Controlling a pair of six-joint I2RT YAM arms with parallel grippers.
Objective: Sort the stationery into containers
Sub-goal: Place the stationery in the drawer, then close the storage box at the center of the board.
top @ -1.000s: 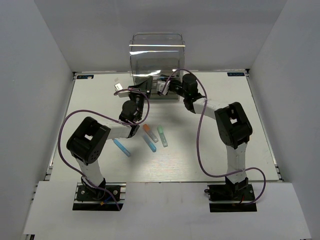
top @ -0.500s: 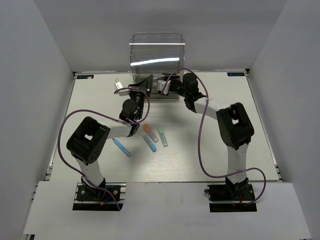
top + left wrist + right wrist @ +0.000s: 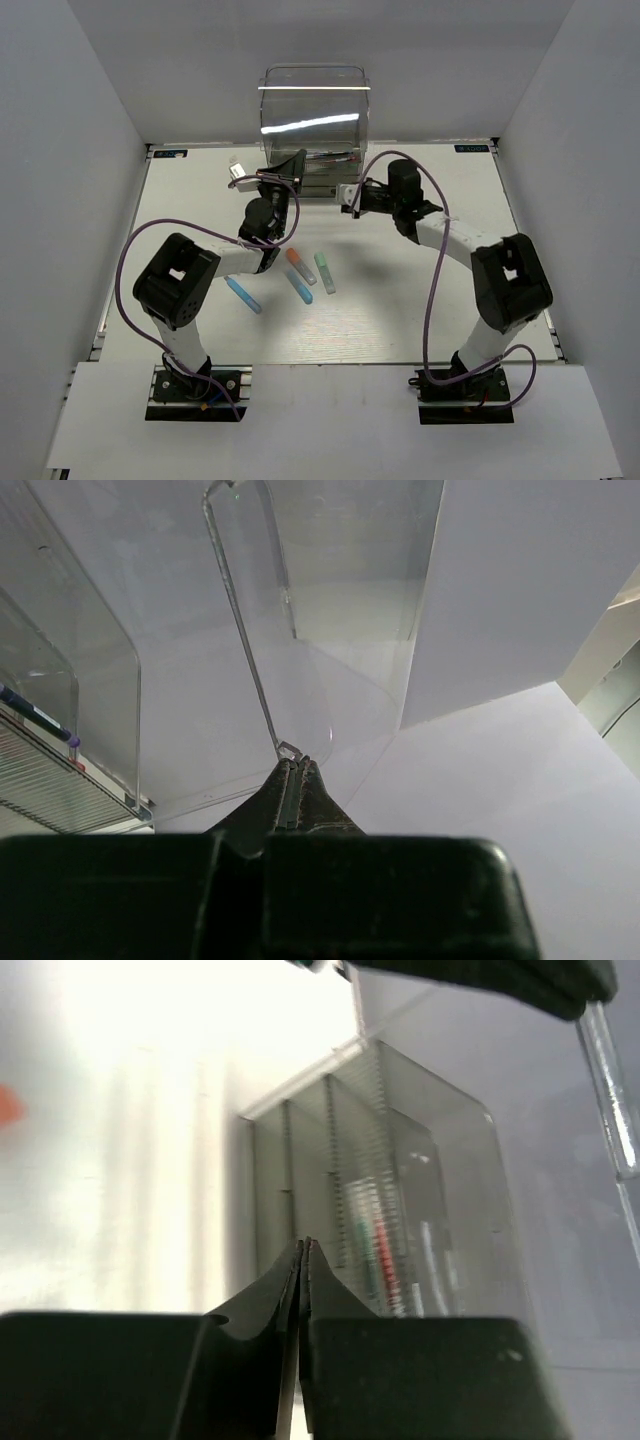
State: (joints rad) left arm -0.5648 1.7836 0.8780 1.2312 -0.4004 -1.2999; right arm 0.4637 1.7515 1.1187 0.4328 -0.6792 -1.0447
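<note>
The clear plastic cabinet (image 3: 314, 120) stands at the back middle of the table. My left gripper (image 3: 297, 163) is at its left front corner, shut at the edge of the cabinet's raised clear lid. A dark purple pen (image 3: 36, 716) lies in a drawer to the left. My right gripper (image 3: 348, 192) is shut and empty, a little in front of the cabinet. In the right wrist view its tips (image 3: 305, 1246) face the cabinet (image 3: 420, 1160), with a red pen (image 3: 383, 1255) and a green pen (image 3: 362, 1250) inside. Two light-blue markers (image 3: 243, 295) (image 3: 300, 288), an orange marker (image 3: 299, 265) and a mint-green marker (image 3: 325, 272) lie on the table.
The white table (image 3: 420, 290) is walled by white panels on the left, right and back. Purple cables loop from both arms over the table. The markers lie between the two arms, nearer the left arm (image 3: 178, 280).
My right arm has drawn back from the cabinet's front, toward the right and the near side, jaws shut. My left gripper has stayed at the cabinet's corner.
</note>
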